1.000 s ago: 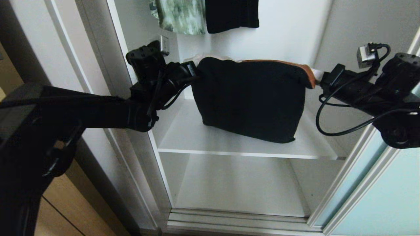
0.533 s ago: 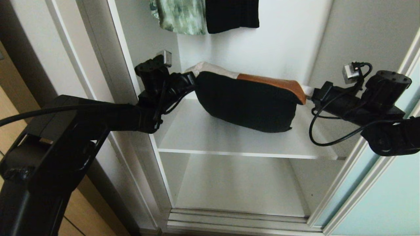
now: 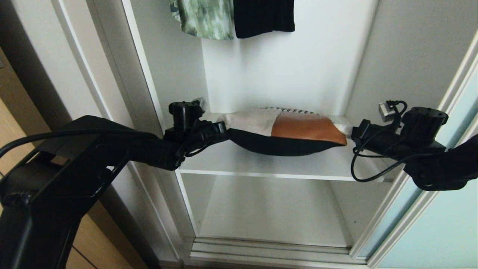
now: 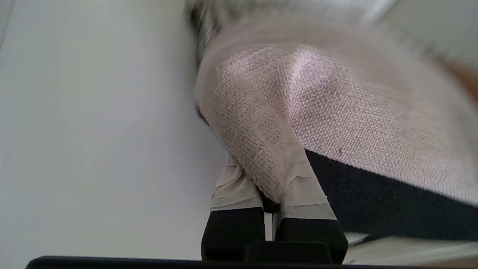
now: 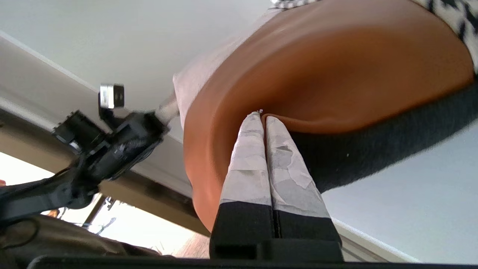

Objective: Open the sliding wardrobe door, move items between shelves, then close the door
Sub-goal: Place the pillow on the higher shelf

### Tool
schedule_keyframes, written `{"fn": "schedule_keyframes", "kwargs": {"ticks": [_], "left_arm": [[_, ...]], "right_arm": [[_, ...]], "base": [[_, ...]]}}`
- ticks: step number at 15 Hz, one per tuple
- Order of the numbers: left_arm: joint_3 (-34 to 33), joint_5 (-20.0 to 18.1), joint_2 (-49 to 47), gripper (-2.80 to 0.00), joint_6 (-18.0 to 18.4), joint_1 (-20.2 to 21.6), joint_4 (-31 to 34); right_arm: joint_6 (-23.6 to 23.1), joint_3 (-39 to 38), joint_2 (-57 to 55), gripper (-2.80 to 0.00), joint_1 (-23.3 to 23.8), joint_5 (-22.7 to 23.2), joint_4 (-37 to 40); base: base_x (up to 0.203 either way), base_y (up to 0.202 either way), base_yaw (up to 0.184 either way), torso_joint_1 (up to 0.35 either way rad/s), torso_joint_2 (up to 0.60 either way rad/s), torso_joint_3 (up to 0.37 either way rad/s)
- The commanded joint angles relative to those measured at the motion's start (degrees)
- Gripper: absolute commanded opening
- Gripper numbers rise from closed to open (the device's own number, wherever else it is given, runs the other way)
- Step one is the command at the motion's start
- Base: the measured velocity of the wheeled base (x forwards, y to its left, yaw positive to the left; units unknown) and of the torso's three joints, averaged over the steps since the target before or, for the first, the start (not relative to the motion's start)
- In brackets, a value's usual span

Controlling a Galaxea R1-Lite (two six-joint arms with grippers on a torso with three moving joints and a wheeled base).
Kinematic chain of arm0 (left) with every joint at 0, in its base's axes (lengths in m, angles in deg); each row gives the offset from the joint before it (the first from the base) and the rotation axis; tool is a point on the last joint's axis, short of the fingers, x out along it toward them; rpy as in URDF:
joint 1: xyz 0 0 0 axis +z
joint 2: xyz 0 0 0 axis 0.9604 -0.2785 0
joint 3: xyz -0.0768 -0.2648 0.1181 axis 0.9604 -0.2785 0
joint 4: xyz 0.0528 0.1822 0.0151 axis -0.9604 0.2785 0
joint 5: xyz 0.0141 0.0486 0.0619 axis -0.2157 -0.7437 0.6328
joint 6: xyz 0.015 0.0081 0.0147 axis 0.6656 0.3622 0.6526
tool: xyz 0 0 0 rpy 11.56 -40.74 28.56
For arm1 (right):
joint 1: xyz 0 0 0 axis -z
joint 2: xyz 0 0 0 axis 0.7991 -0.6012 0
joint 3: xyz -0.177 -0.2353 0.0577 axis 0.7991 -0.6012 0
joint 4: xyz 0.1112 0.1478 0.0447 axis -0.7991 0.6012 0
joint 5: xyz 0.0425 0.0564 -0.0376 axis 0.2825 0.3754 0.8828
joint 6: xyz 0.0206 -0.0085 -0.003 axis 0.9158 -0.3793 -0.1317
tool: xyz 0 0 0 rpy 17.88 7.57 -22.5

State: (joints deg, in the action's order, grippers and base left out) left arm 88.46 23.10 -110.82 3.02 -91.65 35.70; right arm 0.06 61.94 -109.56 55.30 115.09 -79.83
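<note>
Patchwork cushion (image 3: 287, 132) hangs level over upper shelf (image 3: 261, 164), both grippers' jaws clamping its corners.

White wardrobe walls (image 3: 298, 67); green garment (image 3: 203, 18) and black garment (image 3: 263, 16) hang above; seemingly wooden floor (image 3: 93, 243) left.

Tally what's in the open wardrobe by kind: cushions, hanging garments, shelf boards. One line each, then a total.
Cushions: 1, the patchwork cushion, held at its two ends by the left gripper and right gripper.
Hanging garments: 2, a green patterned garment and a black garment.
Shelf boards: 2, the upper shelf and the lower shelf.
Total: 5
</note>
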Motion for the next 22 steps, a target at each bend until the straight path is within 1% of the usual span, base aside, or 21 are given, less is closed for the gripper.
{"fn": "schedule_keyframes", "kwargs": {"ticks": [1,2,3,5,6,7,8,9,11,16,18,19,20,21,22], "left_arm": [[2.1,2.8,-1.3,-2.8,0.3,0.1,4.7],[3.8,4.9,-3.6,-2.8,0.5,0.1,5.4],[6.6,7.9,-6.6,-2.8,0.9,0.1,5.5],[14.1,15.0,-12.2,-2.8,1.6,0.2,5.9],[16.3,17.0,-13.4,-2.8,1.8,0.3,6.3],[17.6,17.4,-13.7,-2.8,1.9,0.4,7.4],[18.0,16.9,-13.7,-2.8,2.0,0.4,8.3],[17.9,16.0,-13.9,-2.8,1.9,0.4,8.3],[17.5,16.1,-14.5,-2.8,1.9,0.4,7.8],[17.8,15.9,-13.7,-2.8,1.9,0.3,8.0],[17.9,15.6,-13.7,-2.8,2.0,0.3,8.3],[17.9,15.7,-14.1,0.0,2.1,0.3,8.3],[17.9,15.6,-14.3,0.0,2.1,0.3,8.1],[17.8,15.6,-14.3,0.0,2.1,0.3,7.7],[17.8,15.6,-13.9,0.0,2.0,0.3,7.4]], "right_arm": [[0.1,3.7,-6.3,-2.8,0.5,-0.5,-0.1],[0.0,5.6,-8.6,-2.8,0.6,-1.6,0.0],[-0.1,7.6,-11.0,-2.8,0.6,-2.9,0.1],[-0.2,12.5,-15.4,-2.8,0.6,-6.0,0.2],[-0.2,14.9,-17.1,-2.8,0.6,-6.9,0.2],[-0.2,16.7,-18.4,-2.8,0.6,-7.3,0.3],[-0.1,18.2,-19.3,-2.8,0.6,-7.5,0.3],[-0.2,19.4,-20.1,-2.8,0.6,-7.5,0.5],[-0.2,21.9,-21.1,-2.8,0.6,-8.2,1.7],[-0.3,23.4,-21.2,-2.8,0.4,-8.6,2.5],[-0.2,27.1,-21.6,-2.8,0.2,-8.7,5.2],[-0.1,28.4,-22.0,-2.8,0.2,-8.7,6.4],[-0.1,28.3,-22.1,-2.8,0.2,-8.8,6.6],[-0.1,28.3,-22.2,0.0,0.2,-9.2,6.6],[-0.2,28.5,-22.4,0.0,0.2,-9.6,6.6]], "base": [[0.0,0.0,0.0,0.0,0.0,0.0],[0.0,0.0,0.0,0.0,0.0,0.0],[0.0,0.0,0.0,0.0,0.0,0.0],[0.0,0.0,0.0,0.0,0.0,0.0],[0.0,0.0,0.0,0.0,0.0,0.0],[0.0,0.0,0.0,0.0,0.0,0.0],[0.0,0.0,0.0,0.0,0.0,0.0],[0.0,0.0,0.0,0.0,0.0,0.0],[0.0,0.0,0.0,0.0,0.0,0.0],[0.0,0.0,0.0,0.0,0.0,0.0],[0.0,0.0,0.0,0.0,0.0,0.0],[0.0,0.0,0.0,0.0,0.0,0.0],[0.0,0.0,0.0,0.0,0.0,0.0],[0.0,0.0,0.0,0.0,0.0,0.0],[0.0,0.0,0.0,0.0,0.0,0.0]]}}
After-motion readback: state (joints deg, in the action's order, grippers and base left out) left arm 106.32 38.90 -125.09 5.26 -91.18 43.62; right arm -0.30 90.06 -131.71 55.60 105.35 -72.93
